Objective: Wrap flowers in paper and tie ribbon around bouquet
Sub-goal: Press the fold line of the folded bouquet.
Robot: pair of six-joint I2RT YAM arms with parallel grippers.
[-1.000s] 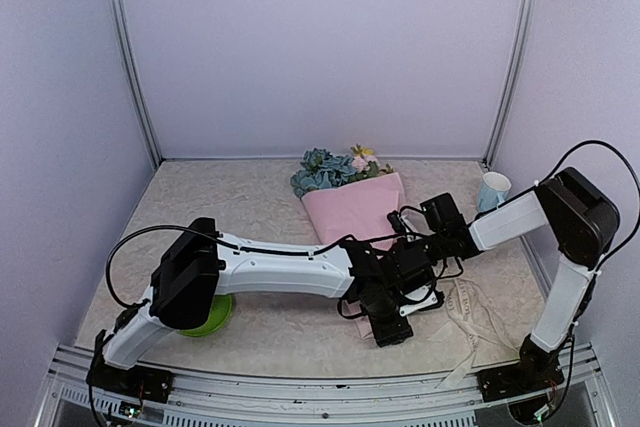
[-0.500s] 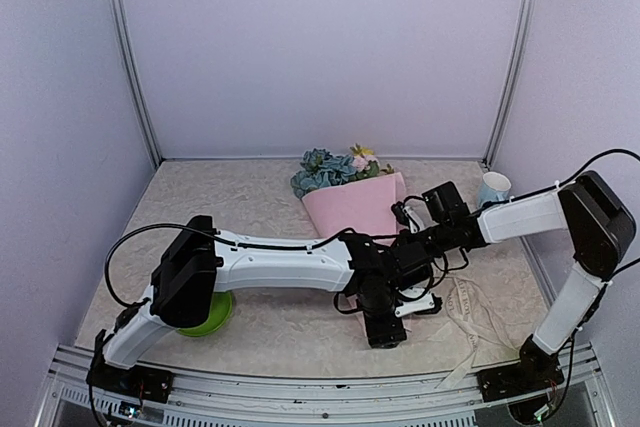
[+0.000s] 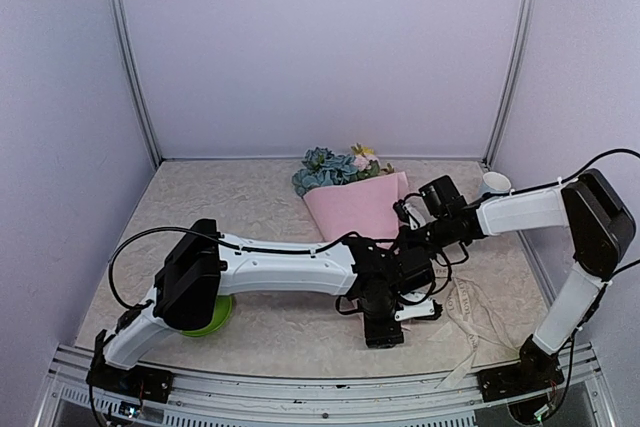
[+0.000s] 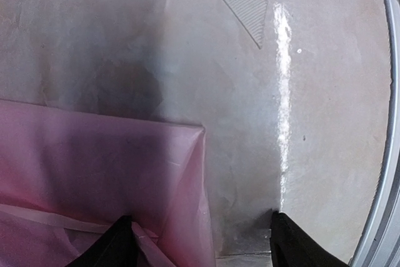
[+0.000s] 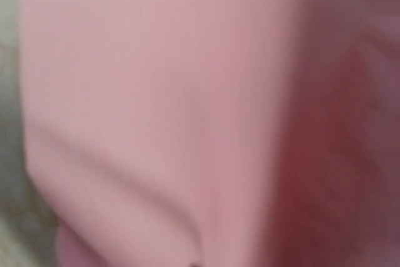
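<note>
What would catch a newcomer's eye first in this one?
The pink bouquet lying on the table, with blue, pink and yellow flowers at its far end. Both arms crowd its narrow near end: the left arm stretched in from the left, the right arm from the right. A cream ribbon lies loose near the right arm's base.

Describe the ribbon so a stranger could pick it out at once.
Start at the table and go to its near right corner, beside the right arm's base. The ribbon lies there in loose loops on the surface. It is a thin cream strip, almost the table's own colour, unlike the pink bouquet further back and the green bowl on the left.
</note>
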